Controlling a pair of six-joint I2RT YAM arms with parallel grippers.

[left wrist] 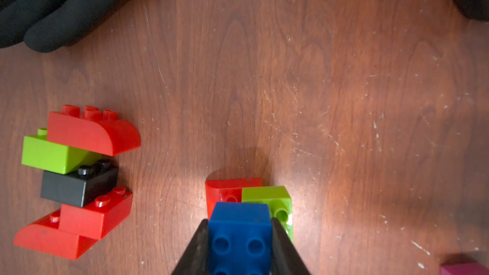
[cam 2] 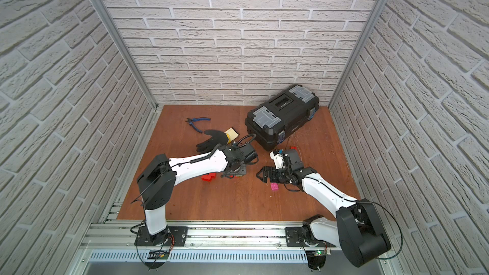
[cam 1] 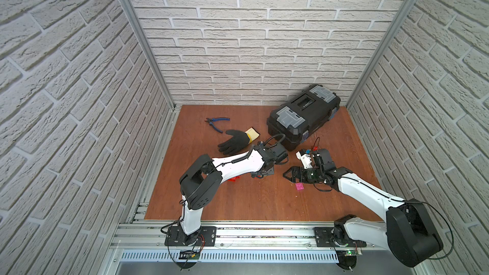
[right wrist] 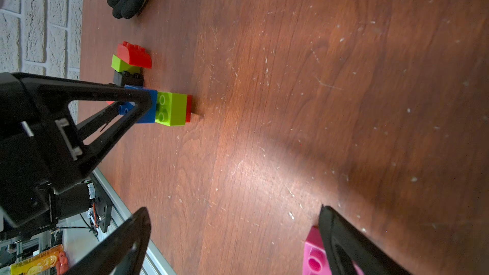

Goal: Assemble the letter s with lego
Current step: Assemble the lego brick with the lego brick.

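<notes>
Left gripper (left wrist: 239,220) clamps the blue brick (left wrist: 239,236), lime green brick (left wrist: 267,195) touching it. Right gripper (right wrist: 234,208) gapes wide, holding nothing — pink brick (right wrist: 313,252) just beside one jaw.

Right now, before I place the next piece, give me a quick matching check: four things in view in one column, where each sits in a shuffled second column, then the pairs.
Things:
1. blue brick
2. pink brick
3. black brick
4. glove

Places:
A. lying beside the pliers
B. clamped in the left tool
C. lying loose by the open right tool
D. sandwiched between a lime green brick and a red brick

Pairs: 1-B, 2-C, 3-D, 4-A.
</notes>
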